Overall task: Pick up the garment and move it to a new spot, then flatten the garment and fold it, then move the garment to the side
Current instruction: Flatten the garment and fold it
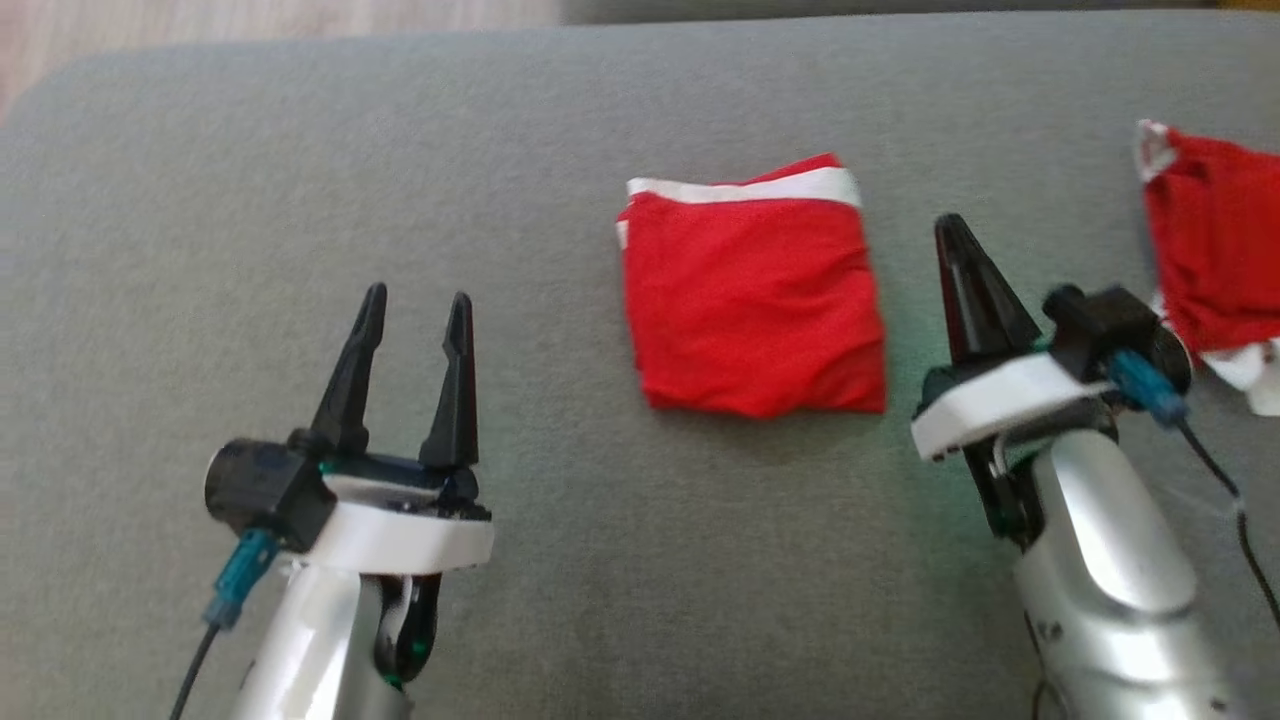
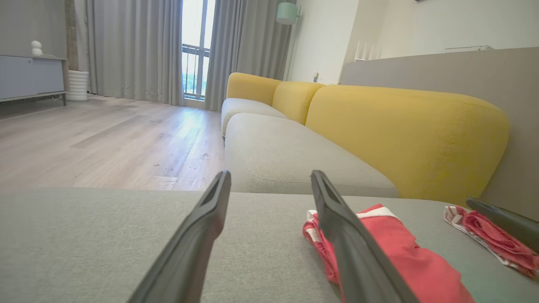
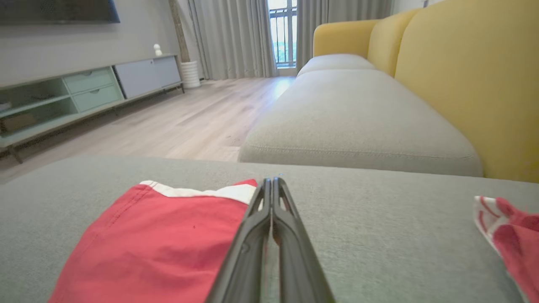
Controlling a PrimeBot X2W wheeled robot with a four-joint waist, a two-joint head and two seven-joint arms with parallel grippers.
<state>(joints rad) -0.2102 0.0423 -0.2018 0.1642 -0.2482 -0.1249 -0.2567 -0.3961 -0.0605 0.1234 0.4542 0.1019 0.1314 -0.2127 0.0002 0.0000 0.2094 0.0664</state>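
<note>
The garment [image 1: 755, 300] is a red piece with white trim, folded into a rough square in the middle of the grey cushion [image 1: 560, 560]. My left gripper [image 1: 418, 295] hovers open to the garment's left, nothing between its fingers. In the left wrist view the garment [image 2: 400, 252] lies just right of the open left gripper [image 2: 270, 174]. My right gripper [image 1: 950, 222] sits close beside the garment's right edge, its fingers pressed together and empty. The right wrist view shows the shut right gripper [image 3: 271, 180] with the garment [image 3: 160, 240] to its left.
A second red and white cloth [image 1: 1215, 270] lies crumpled at the cushion's right edge, close to my right wrist. Yellow sofa backrests [image 2: 404, 134] and more grey seat cushions [image 3: 358, 118] stand beyond. Wooden floor [image 2: 105, 143] lies past the cushion's far edge.
</note>
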